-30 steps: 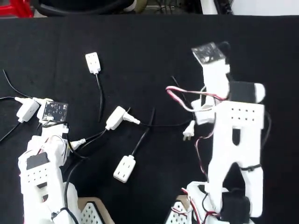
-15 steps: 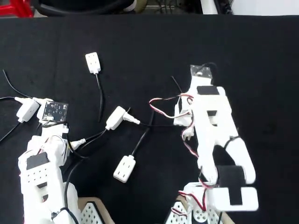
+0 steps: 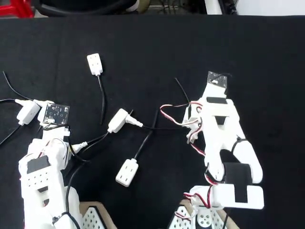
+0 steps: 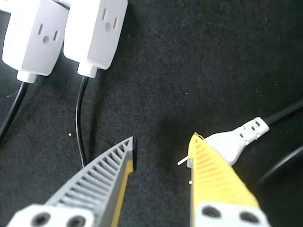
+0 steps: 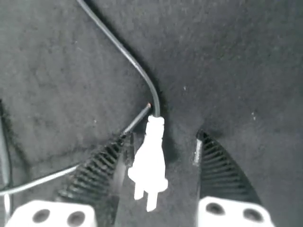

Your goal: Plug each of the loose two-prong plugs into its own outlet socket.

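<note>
Right claw (image 5: 163, 138) astride plug (image 5: 149, 165), cord (image 5: 156, 104) cropped

Plug (image 5: 149, 163) between jaws of right claw (image 5: 163, 139); two side-by-side sockets (image 4: 33, 40) beyond left claw (image 4: 162, 141).

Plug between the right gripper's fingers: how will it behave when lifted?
Plug is small and moulded, so probably light and rigid; the open right gripper should hold it. Its thin cord curves loosely, so likely floppy, and may drag or twist the plug. Lying flat, it looks unlikely to roll.
</note>
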Available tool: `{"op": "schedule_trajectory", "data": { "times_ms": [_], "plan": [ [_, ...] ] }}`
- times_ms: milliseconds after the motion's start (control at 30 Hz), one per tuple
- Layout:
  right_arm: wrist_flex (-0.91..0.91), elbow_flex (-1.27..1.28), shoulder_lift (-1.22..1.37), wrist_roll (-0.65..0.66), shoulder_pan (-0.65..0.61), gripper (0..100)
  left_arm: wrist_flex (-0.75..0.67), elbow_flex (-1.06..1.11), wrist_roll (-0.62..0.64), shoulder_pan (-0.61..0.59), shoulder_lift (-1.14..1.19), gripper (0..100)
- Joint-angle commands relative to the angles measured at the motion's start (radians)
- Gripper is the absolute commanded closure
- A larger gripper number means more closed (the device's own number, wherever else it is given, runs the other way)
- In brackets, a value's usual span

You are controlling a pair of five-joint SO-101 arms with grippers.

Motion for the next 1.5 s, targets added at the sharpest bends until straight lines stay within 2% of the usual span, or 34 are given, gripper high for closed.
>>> {"op": "schedule_trajectory", "data": {
  "times_ms": [0,233,533,667,833,967,1100,1267,1367,1467],
  "plan": [
    [-0.040,0.021,-0.002,-0.009,0.006,80.1,-0.003,0.007,-0.009,0.012,-0.002,81],
    [-0.035,0.028,-0.004,-0.002,-0.018,98.5,-0.003,0.007,-0.009,0.010,-0.002,81],
    [-0.023,0.002,-0.013,0.000,-0.020,98.6,-0.003,0.007,-0.009,0.012,-0.002,81],
    [0.077,-0.084,-0.048,0.003,-0.020,98.6,-0.003,0.007,-0.009,0.013,-0.002,81],
    [0.253,-0.196,-0.226,0.020,-0.026,98.6,-0.003,0.007,-0.009,0.007,-0.002,81],
    [0.327,-0.219,-0.406,0.020,-0.087,98.6,-0.003,0.007,-0.009,0.013,-0.002,80],
    [0.321,-0.211,-0.562,0.014,-0.238,98.6,-0.002,0.004,-0.006,0.025,-0.002,80],
    [0.112,-0.117,-0.725,-0.017,-0.439,98.6,-0.002,0.002,-0.003,0.045,-0.003,81],
    [-0.135,0.051,-0.819,-0.029,-0.529,98.6,-0.002,0.010,-0.002,0.114,-0.032,81],
    [-0.434,0.268,-0.914,-0.028,-0.569,98.6,-0.002,0.067,0.015,0.186,-0.130,81]
  ]
}}
